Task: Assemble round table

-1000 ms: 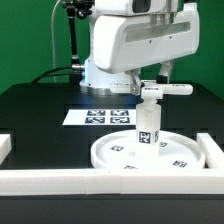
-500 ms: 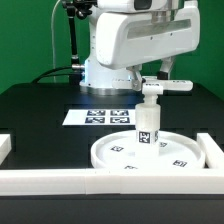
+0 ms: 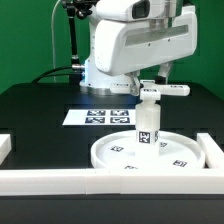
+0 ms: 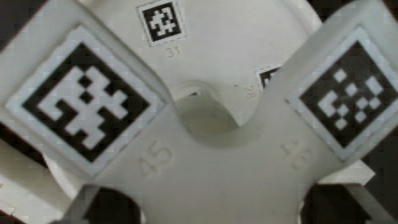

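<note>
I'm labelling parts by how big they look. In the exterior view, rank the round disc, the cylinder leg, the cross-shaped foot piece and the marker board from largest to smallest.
1. Round disc, clearly the largest.
2. Marker board, though it lies farther from the camera, so this is unsure.
3. Cylinder leg.
4. Cross-shaped foot piece, partly hidden by the gripper, so unsure against the leg.

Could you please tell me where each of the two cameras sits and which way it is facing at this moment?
Exterior view: off the arm, facing the robot across the table; shows the arm, the cross-shaped foot above the leg standing on the round disc.
Wrist view: on the wrist, looking straight at the foot's tagged arms; dark fingertips at the frame edge.
Shared: the cross-shaped foot.
</note>
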Tool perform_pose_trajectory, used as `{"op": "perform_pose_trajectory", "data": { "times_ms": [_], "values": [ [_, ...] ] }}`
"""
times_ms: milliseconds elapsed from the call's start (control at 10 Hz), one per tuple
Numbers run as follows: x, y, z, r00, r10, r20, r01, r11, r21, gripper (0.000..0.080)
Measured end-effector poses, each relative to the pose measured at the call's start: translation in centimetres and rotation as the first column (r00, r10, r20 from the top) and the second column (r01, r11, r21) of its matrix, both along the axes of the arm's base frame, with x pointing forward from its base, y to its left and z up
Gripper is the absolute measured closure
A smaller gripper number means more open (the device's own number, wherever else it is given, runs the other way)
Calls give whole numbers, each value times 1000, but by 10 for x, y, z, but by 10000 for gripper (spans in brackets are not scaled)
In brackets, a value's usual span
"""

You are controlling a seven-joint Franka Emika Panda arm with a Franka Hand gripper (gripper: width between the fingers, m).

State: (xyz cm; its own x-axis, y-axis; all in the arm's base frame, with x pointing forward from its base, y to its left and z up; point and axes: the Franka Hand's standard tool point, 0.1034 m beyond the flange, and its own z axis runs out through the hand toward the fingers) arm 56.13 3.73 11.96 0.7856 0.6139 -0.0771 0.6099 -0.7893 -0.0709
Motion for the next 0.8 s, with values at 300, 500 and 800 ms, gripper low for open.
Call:
{"op": "perform_pose_trajectory", "data": {
  "times_ms": [300, 500, 800],
  "values": [
    [0, 0, -8, 1000, 0, -11, 0, 1000, -1, 351],
    [0, 0, -15, 1000, 0, -20, 0, 1000, -2, 351],
    [2, 0, -16, 1000, 3, -18, -3, 1000, -2, 351]
  ]
}}
